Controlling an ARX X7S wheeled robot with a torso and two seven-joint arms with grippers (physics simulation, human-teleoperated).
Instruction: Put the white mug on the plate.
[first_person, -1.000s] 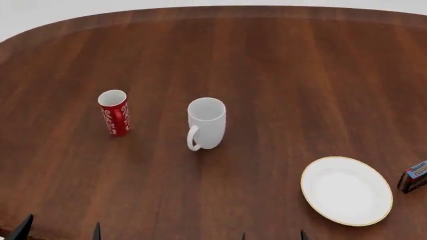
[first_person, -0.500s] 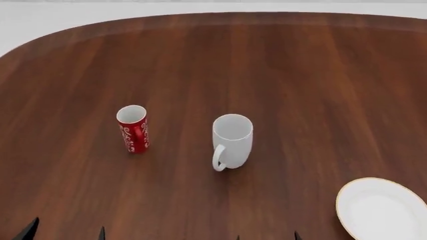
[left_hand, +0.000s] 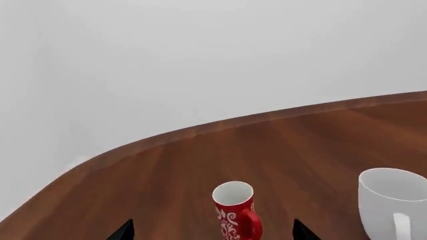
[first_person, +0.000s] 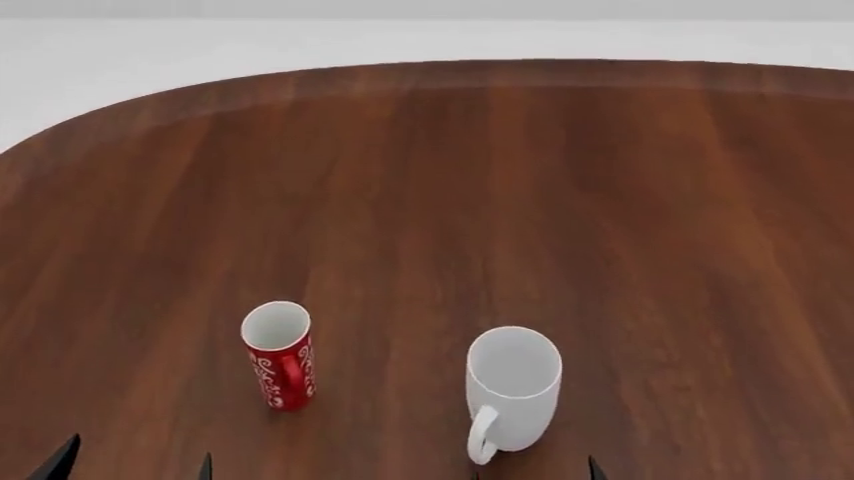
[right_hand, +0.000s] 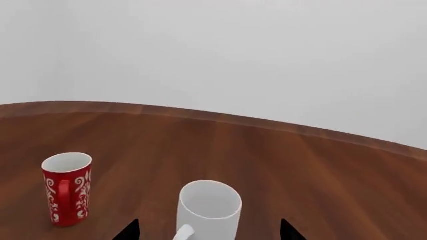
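The white mug (first_person: 513, 395) stands upright on the dark wooden table (first_person: 534, 180), well back from its front edge, with its handle turned toward me. The plate is out of view. My right gripper (right_hand: 209, 231) is open just short of the white mug (right_hand: 209, 207), which sits in line with the gap between the dark fingertips (right_hand: 130, 230). My left gripper (left_hand: 213, 232) is open too and points at the red mug (left_hand: 235, 212); the white mug (left_hand: 390, 205) shows at that view's edge. In the head view only the fingertips (first_person: 64, 455) poke in at the bottom.
A red mug (first_person: 279, 368) with a white swirl pattern stands upright a hand's width left of the white mug. The table's curved far edge (first_person: 441, 68) runs across the back, with pale floor beyond it.
The head view has shifted, so both mugs have slid down and right in the picture, and the plate has left the view at the lower right. The mugs keep their spacing.
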